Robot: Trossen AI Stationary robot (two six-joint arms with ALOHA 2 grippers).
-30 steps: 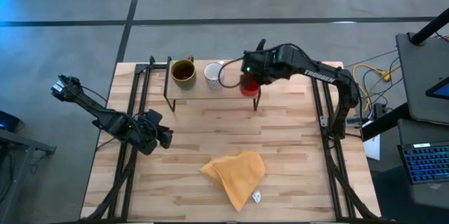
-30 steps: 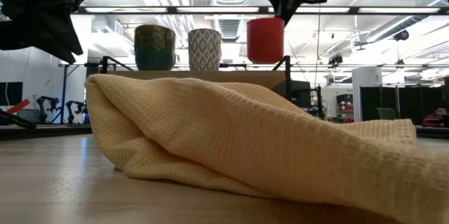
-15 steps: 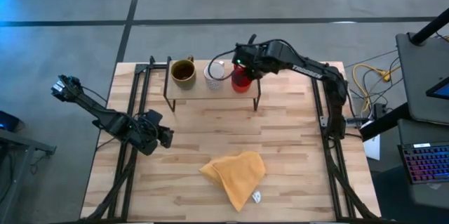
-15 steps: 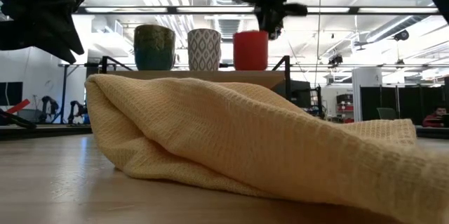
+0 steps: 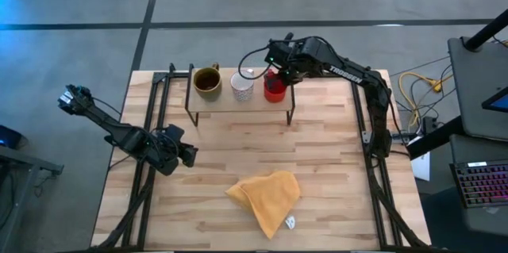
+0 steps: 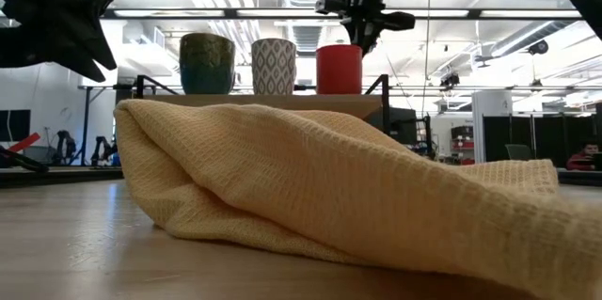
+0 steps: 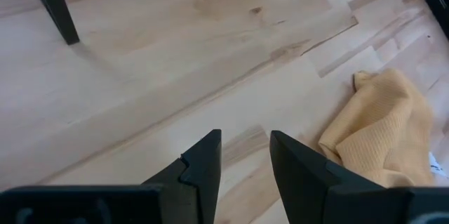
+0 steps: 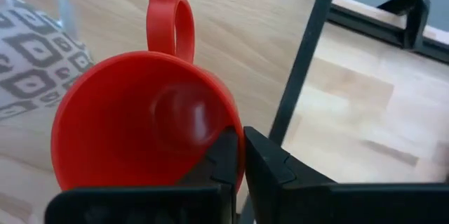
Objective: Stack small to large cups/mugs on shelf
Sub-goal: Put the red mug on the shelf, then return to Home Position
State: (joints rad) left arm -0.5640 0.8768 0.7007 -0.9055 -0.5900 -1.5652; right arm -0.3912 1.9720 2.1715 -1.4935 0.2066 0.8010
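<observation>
I am on the last placing step: my right fingers pinch the rim of the small bright red handled mug, one inside and one outside its wall, and it looks set on the low light-wood shelf on thin black legs. Just beyond my fingers stands the white patterned mug, then the olive-brown mug with a dark inside. Next I judge I should part the fingers and lift straight up without tipping it. My left fingers wait slightly apart, holding nothing, over the pale wooden worktop, the crumpled yellow-orange cloth just ahead. Behind is a bright, high-ceilinged room.
</observation>
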